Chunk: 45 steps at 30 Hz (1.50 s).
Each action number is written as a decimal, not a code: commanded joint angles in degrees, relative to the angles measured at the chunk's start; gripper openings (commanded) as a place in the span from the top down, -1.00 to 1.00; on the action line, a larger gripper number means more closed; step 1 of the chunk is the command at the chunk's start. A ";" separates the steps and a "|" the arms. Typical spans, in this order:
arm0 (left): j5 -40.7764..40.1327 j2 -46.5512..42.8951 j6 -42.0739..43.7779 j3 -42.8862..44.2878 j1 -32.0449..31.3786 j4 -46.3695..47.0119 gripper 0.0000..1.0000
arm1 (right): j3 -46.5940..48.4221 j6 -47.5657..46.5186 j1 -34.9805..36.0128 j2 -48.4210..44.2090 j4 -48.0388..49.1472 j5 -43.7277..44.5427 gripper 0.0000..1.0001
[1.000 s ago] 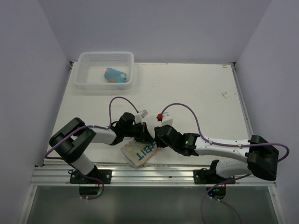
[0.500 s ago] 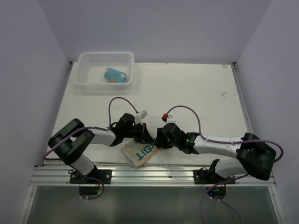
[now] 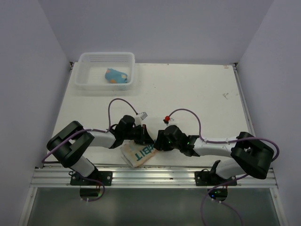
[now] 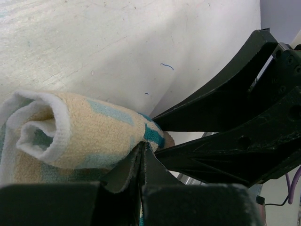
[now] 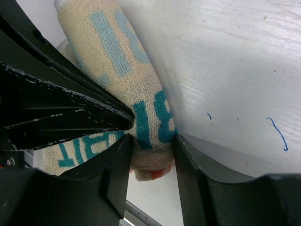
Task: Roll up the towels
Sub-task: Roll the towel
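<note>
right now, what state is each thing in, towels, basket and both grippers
cream towel with teal "RABBIT" lettering: partly rolled, gripped by both grippers
light blue polka-dot towel: bundled, inside the basket
white slatted plastic basket: upright, holds blue towel
left gripper: shut on cream towel's edge
right gripper: shut around the roll's end

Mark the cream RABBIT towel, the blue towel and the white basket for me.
cream RABBIT towel (image 3: 142, 152), top external view, on its teal lettering.
light blue towel (image 3: 116, 75), top external view, middle of the bundle.
white basket (image 3: 107, 54), top external view, on its far rim.
</note>
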 commanded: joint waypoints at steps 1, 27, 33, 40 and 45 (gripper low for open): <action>-4.34 0.12 1.34 -2.11 -0.45 -4.94 1.00 | -1.77 1.33 0.31 2.52 -0.72 -2.93 0.12; -8.47 -5.94 4.24 11.24 2.62 -18.91 1.00 | 9.46 -11.94 10.93 -1.35 -19.87 24.56 1.00; -9.35 -9.99 5.12 13.88 3.77 -22.96 1.00 | 17.19 -15.37 15.69 5.22 -28.74 35.64 1.00; -8.74 -11.40 4.59 14.23 3.77 -23.22 1.00 | 24.76 -16.34 21.58 14.71 -36.83 44.17 1.00; -6.90 -11.49 3.36 13.36 3.68 -21.56 1.00 | 31.43 -14.14 25.71 20.96 -45.43 49.97 1.00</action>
